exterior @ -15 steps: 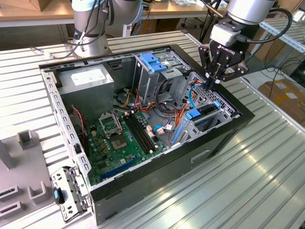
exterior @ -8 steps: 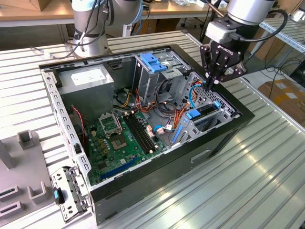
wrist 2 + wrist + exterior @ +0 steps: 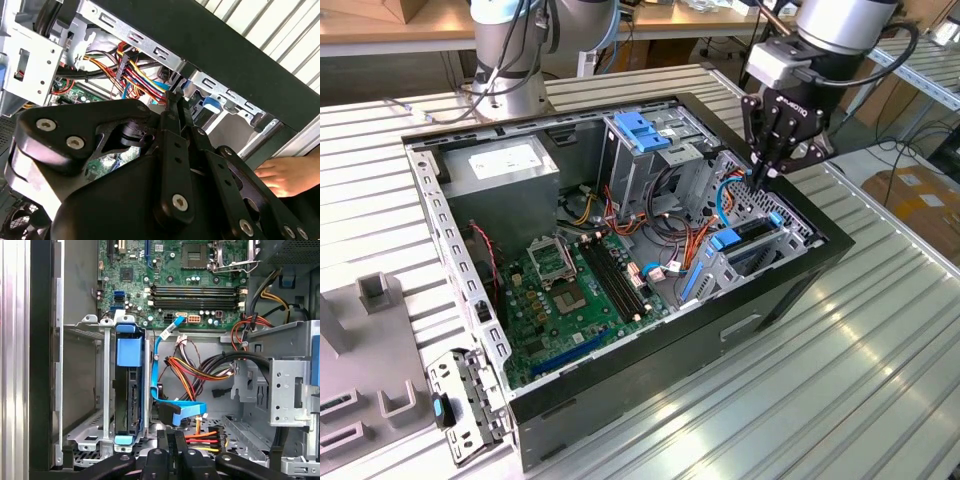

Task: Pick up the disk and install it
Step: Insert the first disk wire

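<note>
One disk [image 3: 129,395] sits edge-up in the silver drive bay [image 3: 82,390] at the front corner of the open computer case [image 3: 650,370], its blue carrier tabs showing at both ends. In the first wrist view its long axis runs from the bay's floor edge toward the motherboard [image 3: 190,270], with the thin side facing up at the camera; in the exterior view it shows as the blue-tabbed unit [image 3: 745,240] just below the gripper [image 3: 760,172]. The fingers [image 3: 172,450] are nearly closed with something thin between them, hanging just beside the disk's near end, above the bundle of cables [image 3: 200,370].

Judging from this, the disk may not be fully home: a push that lands off-centre could tilt the carrier and jam it in the rails. The blue data cable [image 3: 175,410] lies close beside the bay and could snag the descending fingers. A person's hand [image 3: 287,172] rests by the case wall, near the arm's path.
</note>
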Controlling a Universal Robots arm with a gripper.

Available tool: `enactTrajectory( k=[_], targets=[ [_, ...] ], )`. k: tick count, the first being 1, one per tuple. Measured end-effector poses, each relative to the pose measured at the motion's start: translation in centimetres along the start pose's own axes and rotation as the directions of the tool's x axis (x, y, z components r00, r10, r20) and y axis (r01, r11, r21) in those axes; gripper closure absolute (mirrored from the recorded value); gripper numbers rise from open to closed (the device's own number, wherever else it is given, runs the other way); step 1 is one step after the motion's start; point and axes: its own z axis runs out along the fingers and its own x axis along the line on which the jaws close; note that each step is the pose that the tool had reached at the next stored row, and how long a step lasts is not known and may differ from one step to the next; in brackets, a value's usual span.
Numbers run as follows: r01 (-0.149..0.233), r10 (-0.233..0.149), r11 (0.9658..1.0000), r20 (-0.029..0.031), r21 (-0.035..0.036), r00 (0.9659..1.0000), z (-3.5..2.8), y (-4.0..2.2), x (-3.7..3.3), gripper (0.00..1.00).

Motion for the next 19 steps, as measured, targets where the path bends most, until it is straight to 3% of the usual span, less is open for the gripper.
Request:
enactTrajectory(
  k=[6,11,16,19],
  targets=[
    [0.000,0.000,1.0000,0.0001,0.0001,1.0000,0.14,0.22,1.16,0.84],
    [-0.001,0.001,1.0000,0.0016,0.0019,1.0000,0.21,1.01,1.22,0.84],
    [0.000,0.000,1.0000,0.0018,0.0023,1.0000,0.55,1.27,1.78,0.84],
    [-0.001,0.001,1.0000,0.0057,0.0025,1.0000,0.79,1.38,2.06,0.84]
  ],
)
